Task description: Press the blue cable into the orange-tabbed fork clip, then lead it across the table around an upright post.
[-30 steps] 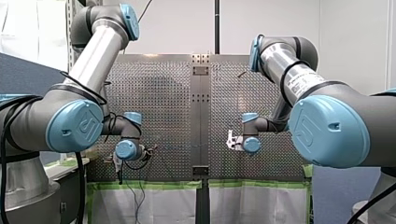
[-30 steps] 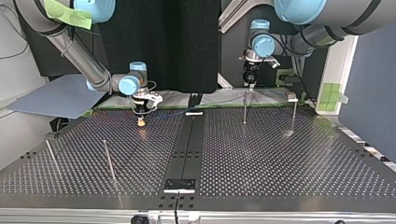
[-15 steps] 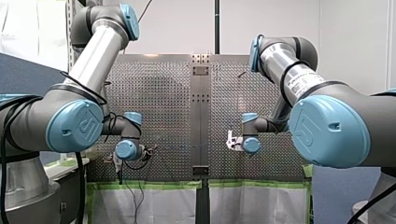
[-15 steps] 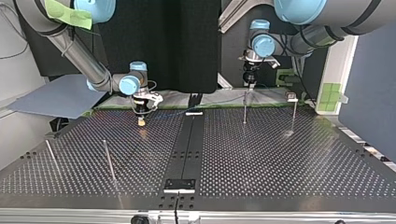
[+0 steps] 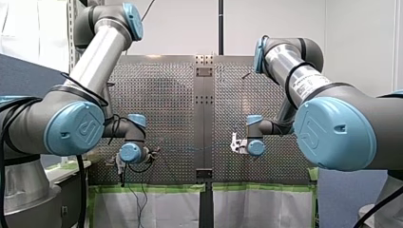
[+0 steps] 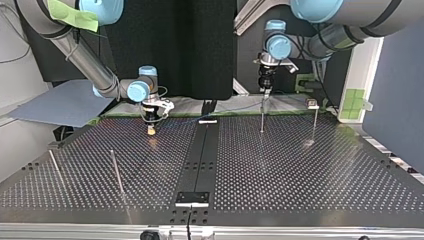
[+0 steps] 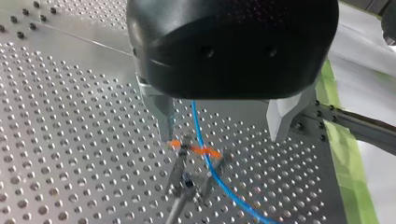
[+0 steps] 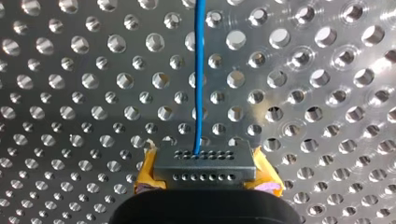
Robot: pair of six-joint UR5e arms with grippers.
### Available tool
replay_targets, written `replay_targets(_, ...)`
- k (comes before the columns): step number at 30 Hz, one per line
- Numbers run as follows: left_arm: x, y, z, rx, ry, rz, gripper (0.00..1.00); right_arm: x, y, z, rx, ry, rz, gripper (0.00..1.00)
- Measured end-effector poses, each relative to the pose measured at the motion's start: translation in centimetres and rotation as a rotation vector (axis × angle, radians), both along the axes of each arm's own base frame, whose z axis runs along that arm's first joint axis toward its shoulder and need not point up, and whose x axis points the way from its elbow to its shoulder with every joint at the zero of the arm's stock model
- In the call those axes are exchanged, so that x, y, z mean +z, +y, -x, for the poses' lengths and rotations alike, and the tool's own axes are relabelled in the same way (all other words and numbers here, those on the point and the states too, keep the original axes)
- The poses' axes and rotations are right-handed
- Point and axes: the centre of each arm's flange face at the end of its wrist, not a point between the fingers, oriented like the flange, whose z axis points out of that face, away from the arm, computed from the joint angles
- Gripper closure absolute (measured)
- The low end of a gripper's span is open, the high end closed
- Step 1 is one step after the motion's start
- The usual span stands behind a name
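By the table's (image 6: 300,170) edge, my right tool (image 8: 201,151) pinches blue cable (image 8: 200,70).

Seen from the front, the left arm (image 5: 97,59) and right arm (image 5: 297,78) are folded at the elbows, with wrists dropped low. The left hand (image 7: 222,135) is pointed down, its 2 metal fingers (image 7: 164,116) held apart. The right hand (image 8: 205,161) is pointed down, its yellow pads (image 8: 147,175) closed on the blue cable (image 8: 200,70).

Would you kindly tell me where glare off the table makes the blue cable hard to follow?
Right wrist view: the table glints at its hole rims, yet the blue cable stands out. Left wrist view: it shows plainly at the orange-tabbed fork clip. Top view: sheen across the table leaves it a faint line.
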Motion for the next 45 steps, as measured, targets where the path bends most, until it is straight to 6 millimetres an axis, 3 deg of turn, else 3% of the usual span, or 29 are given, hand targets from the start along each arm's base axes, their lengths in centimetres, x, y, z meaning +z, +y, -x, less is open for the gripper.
replay_targets(18,0.5,-5.1,2.2,-0.041,-0.054,0.049,0.02,-0.1,0.0,0.0,0.006,-0.001,-0.002,1.0)
replay_targets(28,1.2,-6.2,-0.2,-0.039,-0.053,0.056,0.02,-0.1,0.0,0.0,0.008,-0.001,-0.002,1.0)
replay_targets(38,-0.7,-6.9,-2.7,-0.027,-0.01,0.041,0.02,-0.1,0.0,0.0,0.008,0.0,-0.002,1.0)
replay_targets(45,0.2,-7.2,-5.4,0.0,-0.064,0.053,0.02,-0.1,0.0,0.0,0.008,0.001,-0.003,1.0)
